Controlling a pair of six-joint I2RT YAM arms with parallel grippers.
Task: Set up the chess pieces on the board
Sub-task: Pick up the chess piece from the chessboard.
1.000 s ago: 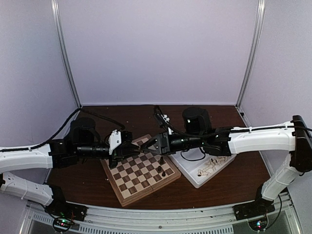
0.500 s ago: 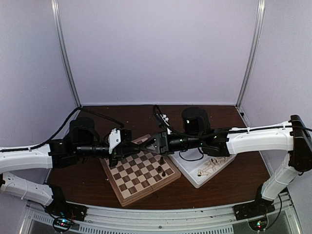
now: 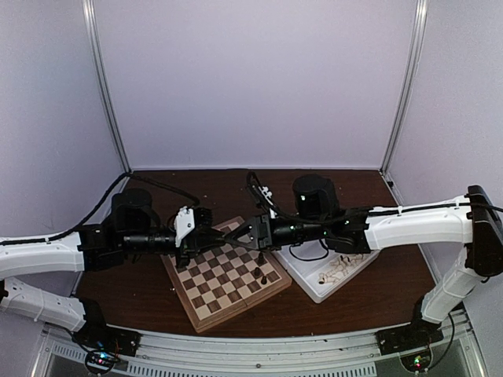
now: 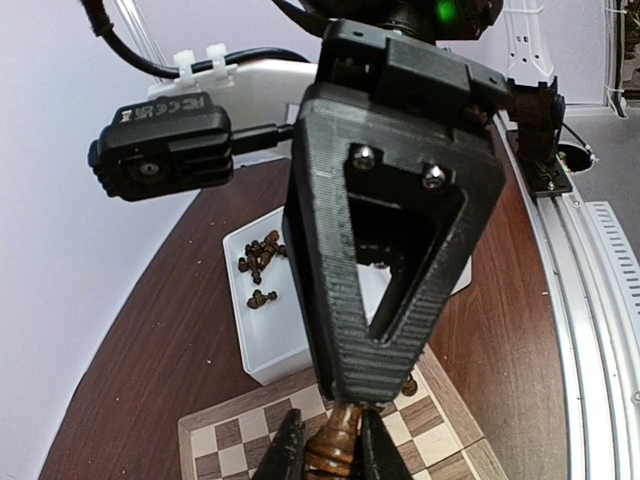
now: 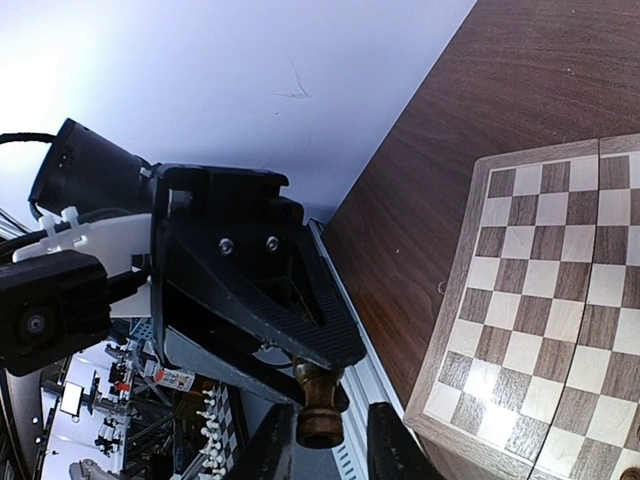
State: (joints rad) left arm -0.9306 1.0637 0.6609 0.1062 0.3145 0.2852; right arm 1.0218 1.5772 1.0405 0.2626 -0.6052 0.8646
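Observation:
Above the board's (image 3: 224, 287) far corner my two grippers meet tip to tip. My left gripper (image 4: 330, 420) is shut on a dark brown chess piece (image 4: 340, 435), which lies level in the air. In the right wrist view the piece's round base (image 5: 320, 425) sits between the fingers of my right gripper (image 5: 330, 410), with a gap on each side, so that gripper is open. From above, the left gripper (image 3: 220, 238) and right gripper (image 3: 238, 235) nearly touch. Three dark pieces (image 3: 259, 275) stand on the board's right side.
A white two-compartment tray (image 3: 310, 284) sits right of the board with pale pieces (image 3: 334, 271) in it. Dark pieces (image 4: 262, 262) lie loose in its other compartment. The brown table ends at a metal rail (image 3: 259, 345) in front.
The right arm has held still, close to the left gripper. The left arm has held still with the piece.

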